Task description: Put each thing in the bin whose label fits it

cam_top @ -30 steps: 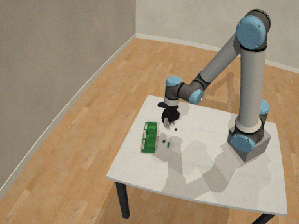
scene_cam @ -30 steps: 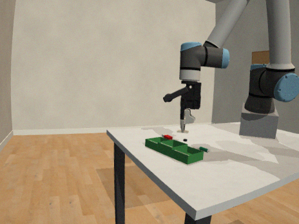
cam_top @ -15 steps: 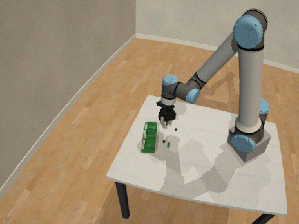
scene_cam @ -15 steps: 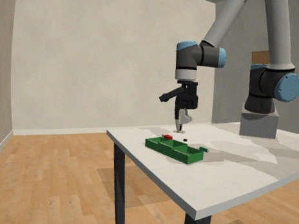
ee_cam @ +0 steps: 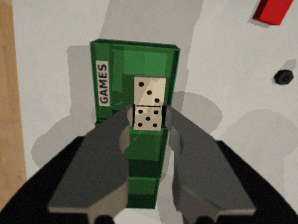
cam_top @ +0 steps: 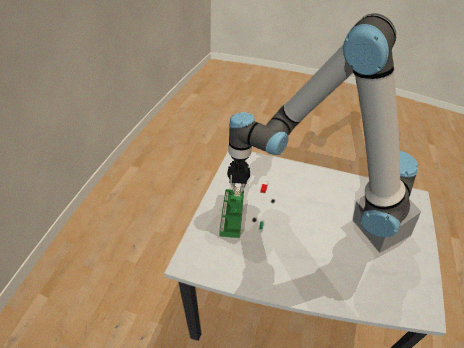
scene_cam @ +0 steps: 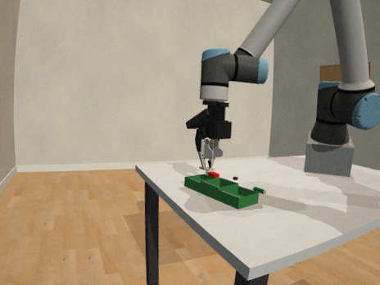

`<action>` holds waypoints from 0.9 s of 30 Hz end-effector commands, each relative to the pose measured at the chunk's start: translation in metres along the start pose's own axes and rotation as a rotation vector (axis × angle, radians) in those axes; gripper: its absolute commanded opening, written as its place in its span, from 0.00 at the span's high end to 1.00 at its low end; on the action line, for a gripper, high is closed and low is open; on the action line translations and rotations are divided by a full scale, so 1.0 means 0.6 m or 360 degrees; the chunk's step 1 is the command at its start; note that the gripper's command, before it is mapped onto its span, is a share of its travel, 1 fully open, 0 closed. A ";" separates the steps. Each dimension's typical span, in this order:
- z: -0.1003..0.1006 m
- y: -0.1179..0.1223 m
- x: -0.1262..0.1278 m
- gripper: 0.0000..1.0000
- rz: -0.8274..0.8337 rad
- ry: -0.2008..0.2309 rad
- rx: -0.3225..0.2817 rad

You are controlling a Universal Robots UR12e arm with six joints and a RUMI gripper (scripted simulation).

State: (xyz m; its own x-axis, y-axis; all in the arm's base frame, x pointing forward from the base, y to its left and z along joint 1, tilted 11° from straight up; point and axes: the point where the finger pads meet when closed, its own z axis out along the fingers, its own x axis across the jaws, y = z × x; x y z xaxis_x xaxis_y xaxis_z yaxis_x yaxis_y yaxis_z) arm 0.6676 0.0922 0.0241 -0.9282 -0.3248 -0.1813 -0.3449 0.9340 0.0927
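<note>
My gripper [ee_cam: 148,106] [cam_top: 237,190] [scene_cam: 207,165] is shut on a cream domino [ee_cam: 149,104] with black dots. It holds the domino above the end compartment of a long green bin [ee_cam: 109,56] [cam_top: 228,226] [scene_cam: 245,200] that is split into several compartments. A label on that compartment's side wall reads GAMES [ee_cam: 103,82]. The bin stands upright near the table's left edge. A red block [cam_top: 264,188] [scene_cam: 213,174] [ee_cam: 272,10], a small black nut [cam_top: 273,200] [scene_cam: 235,178] [ee_cam: 283,77], a second black bit [cam_top: 254,219] and a small green cylinder [cam_top: 261,225] [scene_cam: 259,189] lie on the table beside the bin.
The white table [cam_top: 320,280] [scene_cam: 287,229] carries the arm's grey base [cam_top: 385,220] [scene_cam: 328,157] at its far right. The table edge runs close to the bin's left side, with wooden floor [ee_cam: 6,100] beyond.
</note>
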 end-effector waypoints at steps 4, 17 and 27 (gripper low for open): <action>0.000 -0.006 -0.019 1.00 0.0040 0.0006 0.0006; 0.000 -0.005 -0.015 1.00 0.0040 0.0007 0.0006; 0.033 -0.005 -0.015 1.00 0.0040 0.0007 0.0006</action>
State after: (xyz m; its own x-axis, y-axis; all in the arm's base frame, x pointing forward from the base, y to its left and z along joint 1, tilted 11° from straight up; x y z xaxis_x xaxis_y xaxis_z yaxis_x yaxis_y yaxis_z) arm 0.6779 0.0946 0.0114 -0.9374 -0.3018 -0.1736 -0.3209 0.9424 0.0943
